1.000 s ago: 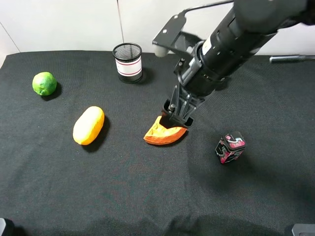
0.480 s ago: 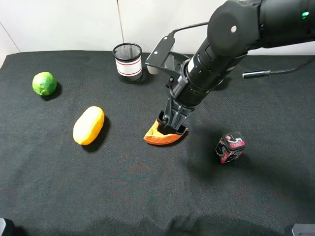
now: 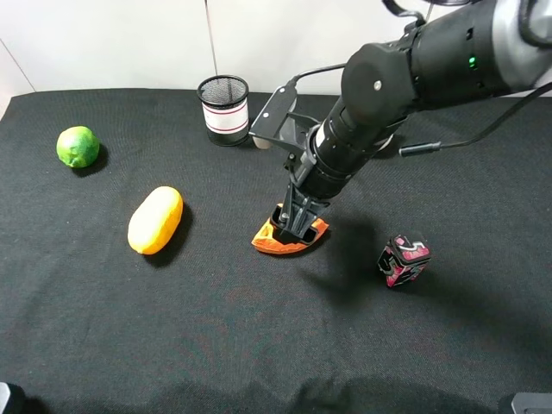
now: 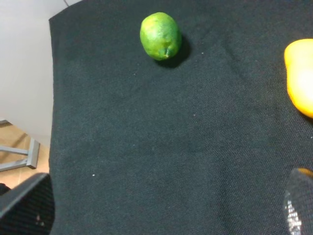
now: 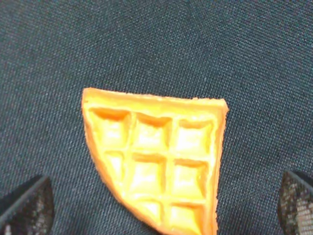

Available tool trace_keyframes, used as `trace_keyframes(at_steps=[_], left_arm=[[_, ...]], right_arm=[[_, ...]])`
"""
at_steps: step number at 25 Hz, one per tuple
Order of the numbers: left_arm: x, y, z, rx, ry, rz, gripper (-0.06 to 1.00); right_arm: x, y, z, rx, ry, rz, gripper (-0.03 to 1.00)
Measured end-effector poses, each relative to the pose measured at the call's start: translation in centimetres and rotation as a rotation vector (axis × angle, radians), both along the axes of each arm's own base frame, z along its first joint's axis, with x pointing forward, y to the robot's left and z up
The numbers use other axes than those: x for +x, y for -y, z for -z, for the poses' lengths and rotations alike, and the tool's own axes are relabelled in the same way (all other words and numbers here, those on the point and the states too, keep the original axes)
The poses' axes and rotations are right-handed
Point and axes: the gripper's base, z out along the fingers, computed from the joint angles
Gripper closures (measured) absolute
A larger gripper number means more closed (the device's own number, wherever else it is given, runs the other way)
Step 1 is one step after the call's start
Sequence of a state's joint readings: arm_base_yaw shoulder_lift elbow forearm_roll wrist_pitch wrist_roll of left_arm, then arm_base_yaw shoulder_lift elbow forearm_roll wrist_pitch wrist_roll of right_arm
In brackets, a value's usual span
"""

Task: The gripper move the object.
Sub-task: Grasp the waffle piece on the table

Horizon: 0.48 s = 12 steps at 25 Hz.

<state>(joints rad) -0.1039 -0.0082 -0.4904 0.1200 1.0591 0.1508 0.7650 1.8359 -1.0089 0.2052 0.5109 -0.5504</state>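
1. the right gripper (image 3: 293,226) is pointing down over the waffle slice (image 5: 156,161), its jaws standing wide apart, one on either side of it.
2. the jaws are not clamping anything; in the right wrist view, cloth is showing between each fingertip and the slice.
3. the waffle slice is lying flat, pockets up, on the black worktop (image 3: 216,328), between the yellow-orange fruit (image 3: 155,220) and the pink-and-black cube (image 3: 404,259).
4. the left gripper (image 4: 161,210) is held high, well back from the lime (image 4: 160,35), jaws apparently apart, holding nothing.
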Motion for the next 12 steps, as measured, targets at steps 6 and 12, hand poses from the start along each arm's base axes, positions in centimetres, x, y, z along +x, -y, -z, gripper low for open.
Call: trace_keyframes(at_steps=[6,12], left_arm=[[0.0,0.0,0.0,0.002,0.000,-0.001,-0.05],[0.0,0.0,0.0,0.003,0.000,-0.002,-0.05]], right_arm=[[0.2,-0.2,1.3,-0.015,-0.009,0.003,0.27],[0.4,-0.3,2.6,-0.029,-0.020,0.006,0.27]])
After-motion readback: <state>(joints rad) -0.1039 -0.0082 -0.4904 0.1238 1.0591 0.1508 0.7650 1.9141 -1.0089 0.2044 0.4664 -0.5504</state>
